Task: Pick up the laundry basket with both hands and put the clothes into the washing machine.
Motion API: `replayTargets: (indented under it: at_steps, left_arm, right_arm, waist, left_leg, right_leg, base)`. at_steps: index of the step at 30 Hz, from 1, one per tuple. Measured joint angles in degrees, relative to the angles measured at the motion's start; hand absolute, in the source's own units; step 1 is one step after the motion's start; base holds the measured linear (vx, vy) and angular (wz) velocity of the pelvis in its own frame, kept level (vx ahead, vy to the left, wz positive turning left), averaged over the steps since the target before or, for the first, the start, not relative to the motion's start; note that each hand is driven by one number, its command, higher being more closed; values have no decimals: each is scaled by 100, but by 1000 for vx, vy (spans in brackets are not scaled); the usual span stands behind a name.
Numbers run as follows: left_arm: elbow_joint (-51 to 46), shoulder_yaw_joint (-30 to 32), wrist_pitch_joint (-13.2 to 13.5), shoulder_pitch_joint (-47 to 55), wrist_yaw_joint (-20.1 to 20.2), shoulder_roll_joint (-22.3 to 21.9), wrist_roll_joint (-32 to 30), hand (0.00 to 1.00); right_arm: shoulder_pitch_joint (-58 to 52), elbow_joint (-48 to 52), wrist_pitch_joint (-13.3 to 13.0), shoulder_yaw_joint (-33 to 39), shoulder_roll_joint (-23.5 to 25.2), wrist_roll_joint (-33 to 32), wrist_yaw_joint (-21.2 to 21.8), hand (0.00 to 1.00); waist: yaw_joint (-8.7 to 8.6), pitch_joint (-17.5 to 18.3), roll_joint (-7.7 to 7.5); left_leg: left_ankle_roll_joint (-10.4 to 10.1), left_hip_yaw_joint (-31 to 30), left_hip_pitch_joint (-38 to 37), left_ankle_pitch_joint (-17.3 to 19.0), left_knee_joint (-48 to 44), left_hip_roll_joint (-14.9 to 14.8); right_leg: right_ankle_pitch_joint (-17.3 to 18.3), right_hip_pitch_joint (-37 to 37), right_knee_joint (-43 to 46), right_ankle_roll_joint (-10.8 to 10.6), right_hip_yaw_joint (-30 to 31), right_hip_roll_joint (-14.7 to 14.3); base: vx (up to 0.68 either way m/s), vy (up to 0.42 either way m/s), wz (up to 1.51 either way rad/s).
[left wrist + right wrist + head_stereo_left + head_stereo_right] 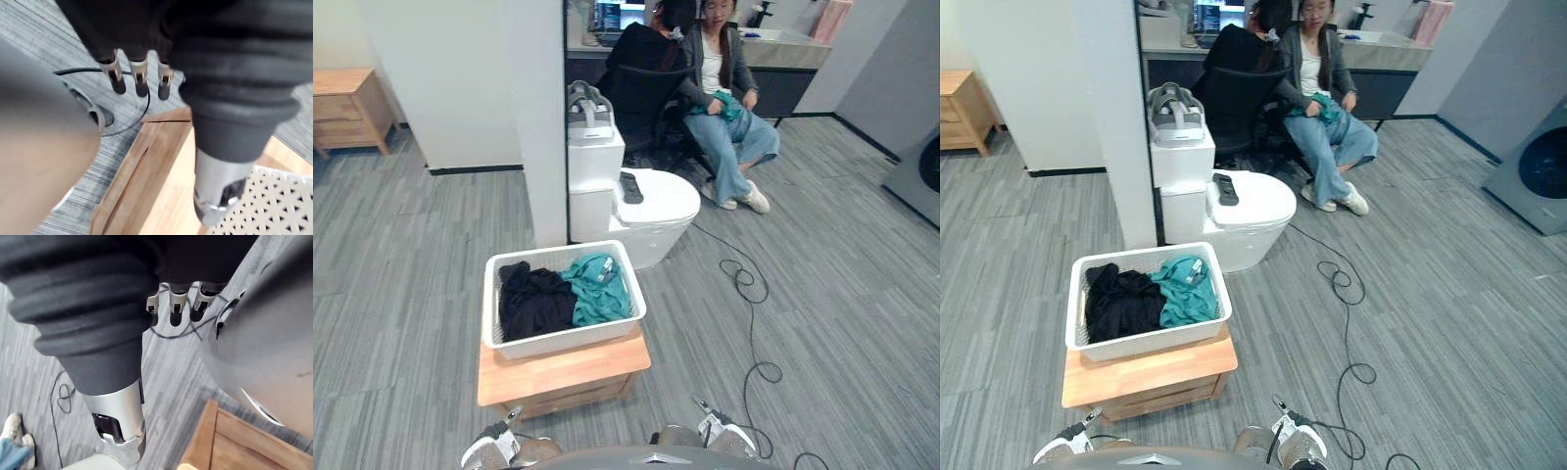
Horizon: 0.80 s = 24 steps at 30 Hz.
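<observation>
A white laundry basket (560, 344) stands on a low wooden stand (564, 376) right in front of me. A black garment (534, 302) and a teal one (603, 290) lie in it. The grey washing machine (1534, 174) stands far off at the right edge. My left hand (140, 79) hangs open with relaxed fingers beside the stand (161, 161), near the basket's lattice wall (266, 208). On the other side, my right hand (176, 304) also hangs open and holds nothing, above the floor by the stand's corner (230, 443).
A white toilet (651, 211) with a remote on its lid and a headset (590, 106) on its tank stands behind the basket, beside a white pillar (543, 117). A person (724, 88) sits further back. A wooden cabinet (347, 106) is at far left.
</observation>
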<state>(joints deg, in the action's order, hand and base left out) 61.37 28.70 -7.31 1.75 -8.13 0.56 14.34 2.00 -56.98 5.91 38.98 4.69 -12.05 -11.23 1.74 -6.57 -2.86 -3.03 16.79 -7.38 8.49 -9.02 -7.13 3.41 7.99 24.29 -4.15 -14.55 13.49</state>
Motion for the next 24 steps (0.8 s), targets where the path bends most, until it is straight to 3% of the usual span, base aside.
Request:
replayTargets:
  at_steps: [1,3,6,11,15,19,24]
  left_arm:
    - [-4,67,7,-6,3,10,-1,0]
    - [6,175,42,-6,6,-290,-31,0]
    - [7,271,59,-8,3,-515,-98,0]
    - [-11,411,74,20,-24,-501,-86,0]
    - [-166,661,110,201,-181,-484,247,0]
    - [-216,1222,127,398,-426,-426,589,0]
    - [-237,1615,127,427,-558,-242,625,0]
  right_arm:
    - [-3,-12,2,-31,12,-4,-1,0]
    - [-43,4,-17,-238,-243,22,-2,0]
    - [-66,14,-66,-256,-387,27,-18,0]
    - [-22,608,-68,-586,-156,-17,-100,0]
    - [-190,2019,-116,-976,-38,-374,-353,0]
    - [-289,3437,-384,-1007,-42,-385,-563,0]
    - [-341,4085,-549,-1101,-102,-377,-648,0]
  waist:
    - [-5,18,-70]
    - [-23,108,289]
    - [-7,239,532]
    - [25,209,454]
    - [6,193,383]
    - [-13,110,279]
    - [-26,43,332]
  left_leg:
    - [-57,-23,-18,29,9,70]
    - [-169,-157,-6,5,141,-130]
    - [-317,-298,-53,-244,523,-234]
    - [-409,-295,-170,-405,848,-276]
    - [-405,-210,-109,-405,921,-203]
    - [-383,-106,135,-411,911,-149]
    - [-379,-115,291,-415,901,-123]
  right_leg:
    - [-217,16,-178,-33,55,6]
    - [-126,-195,-479,-1,-111,-190]
    - [-112,-375,-818,25,-385,-353]
    - [-104,-582,-1174,63,-507,-498]
    - [-211,-560,-1479,94,-413,-489]
    - [-467,-334,-1780,97,-275,-545]
    - [-607,-213,-1954,105,-197,-601]
  base:
    - [207,-158,5]
    - [240,-172,25]
    - [158,-87,36]
    - [50,-42,13]
    - [-26,34,-11]
    - [8,20,-17]
    - [51,2,-6]
